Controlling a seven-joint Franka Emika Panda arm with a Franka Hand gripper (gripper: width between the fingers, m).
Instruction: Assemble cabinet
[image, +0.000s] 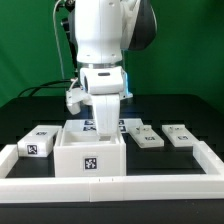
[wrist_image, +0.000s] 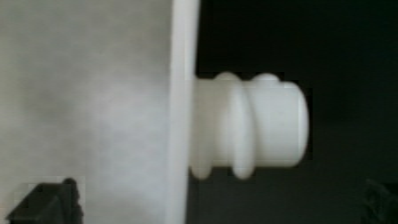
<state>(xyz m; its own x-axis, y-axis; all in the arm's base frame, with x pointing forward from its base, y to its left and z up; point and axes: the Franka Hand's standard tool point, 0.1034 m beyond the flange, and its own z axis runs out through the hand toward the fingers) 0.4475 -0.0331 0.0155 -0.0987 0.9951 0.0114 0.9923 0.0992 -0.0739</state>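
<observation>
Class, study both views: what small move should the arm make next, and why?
Probably lower the gripper slightly, then close. In the wrist view its dark fingertips sit wide apart, with a white wall, apparently of the cabinet, and a ribbed peg between them, nothing gripped yet.

Robotics lab bench: Franka arm (image: 100, 40) over black tabletop (image: 190, 110), plain green backdrop (image: 190, 50) behind, white border rail (image: 110, 186) fencing the workspace, tag-marked cabinet panels (image: 147, 135).
</observation>
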